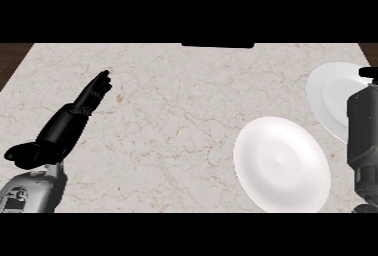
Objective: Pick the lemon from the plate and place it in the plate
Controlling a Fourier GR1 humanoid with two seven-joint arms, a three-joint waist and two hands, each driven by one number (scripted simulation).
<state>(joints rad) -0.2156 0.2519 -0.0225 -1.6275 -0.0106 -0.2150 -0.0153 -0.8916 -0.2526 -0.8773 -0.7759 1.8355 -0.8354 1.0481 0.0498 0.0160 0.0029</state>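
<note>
Two white plates lie on the marble counter. The nearer plate (280, 165) sits right of centre and shows nothing on it. The farther plate (330, 92) lies at the right edge, and my right hand (363, 125) hangs over its right part, covering it. No lemon shows anywhere; whatever is under that hand is hidden. My left hand (87, 102) rests at the left of the counter, open with straight fingers pointing away, far from both plates.
The marble counter (170, 125) stretches wide between the left hand and the plates. A dark slot (218, 45) sits at the back edge. Dark wood floor (11, 60) shows past the counter's left side.
</note>
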